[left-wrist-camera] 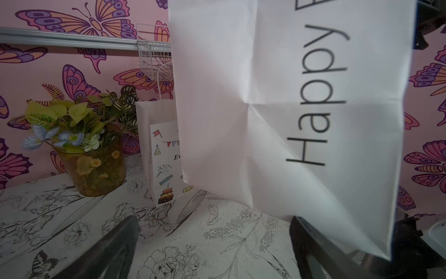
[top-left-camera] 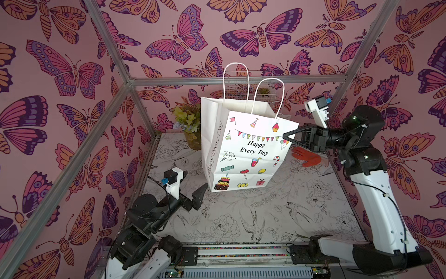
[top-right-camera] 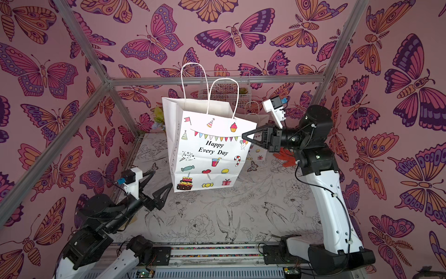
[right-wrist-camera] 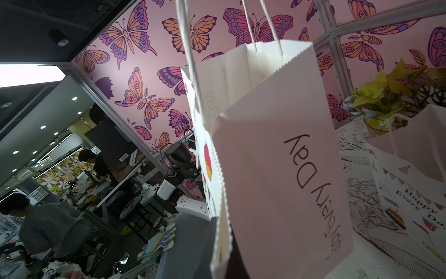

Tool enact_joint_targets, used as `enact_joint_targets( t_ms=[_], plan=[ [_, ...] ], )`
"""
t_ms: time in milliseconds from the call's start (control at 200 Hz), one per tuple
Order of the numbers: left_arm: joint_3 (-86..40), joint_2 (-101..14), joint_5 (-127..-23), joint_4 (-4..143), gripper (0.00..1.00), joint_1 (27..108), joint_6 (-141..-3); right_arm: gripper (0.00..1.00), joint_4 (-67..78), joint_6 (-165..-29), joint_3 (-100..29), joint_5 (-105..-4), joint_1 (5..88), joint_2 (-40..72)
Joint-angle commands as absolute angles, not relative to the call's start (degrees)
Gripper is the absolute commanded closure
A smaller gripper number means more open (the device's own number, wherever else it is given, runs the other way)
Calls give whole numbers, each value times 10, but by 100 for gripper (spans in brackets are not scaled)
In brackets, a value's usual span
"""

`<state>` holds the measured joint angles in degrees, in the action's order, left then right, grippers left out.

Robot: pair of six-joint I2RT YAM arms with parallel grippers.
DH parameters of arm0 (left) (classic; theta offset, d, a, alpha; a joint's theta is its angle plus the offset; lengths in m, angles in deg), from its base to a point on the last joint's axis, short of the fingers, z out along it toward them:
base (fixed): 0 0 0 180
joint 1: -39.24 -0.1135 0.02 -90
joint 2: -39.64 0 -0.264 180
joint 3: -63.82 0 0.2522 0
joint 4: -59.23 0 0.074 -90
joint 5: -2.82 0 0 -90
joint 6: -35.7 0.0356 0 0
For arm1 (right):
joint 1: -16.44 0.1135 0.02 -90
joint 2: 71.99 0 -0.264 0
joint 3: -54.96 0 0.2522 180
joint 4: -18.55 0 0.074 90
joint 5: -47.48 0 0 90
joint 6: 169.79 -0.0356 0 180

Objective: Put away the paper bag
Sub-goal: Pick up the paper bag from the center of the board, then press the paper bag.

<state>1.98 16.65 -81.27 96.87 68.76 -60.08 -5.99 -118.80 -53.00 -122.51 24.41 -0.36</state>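
Butterfly-papered walls [top-left-camera: 72, 72] are seen around the bench [top-left-camera: 277, 217], over whose middle the white paper bag [top-left-camera: 243, 149], printed "Happy Every Day", is held up. Its upper right edge is clamped by the right pincer [top-left-camera: 286, 137]; the left pincer [top-right-camera: 163, 178] is spread wide, empty, beside its lower left corner.

Plant pot [left-wrist-camera: 96, 169] w/ yellow-green leaves & blue fake flowers stands on sketch-print tablecloth [top-left-camera: 265, 212], far corner. White wire basket [left-wrist-camera: 156, 58] hangs off back rail [top-left-camera: 181, 81], above & right of pot. Orange glove [top-left-camera: 310, 158] lies flat, well apart from pot, opp. edge.
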Motion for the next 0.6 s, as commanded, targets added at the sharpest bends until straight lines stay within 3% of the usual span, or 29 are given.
enact_joint_targets(
  t_ms=[0, 405, 596],
  plan=[
    [24, 173, -828, 974, 0, 683, -589, 100, 9, -1236, -549, -1273, 247, -14],
    [10, 128, -709, 924, 0, 669, -610, 100, 31, -1237, -474, -1288, 269, -72],
    [4, 97, -585, 890, 0, 618, -639, 100, 31, -1229, -438, -1288, 270, -101]
  ],
)
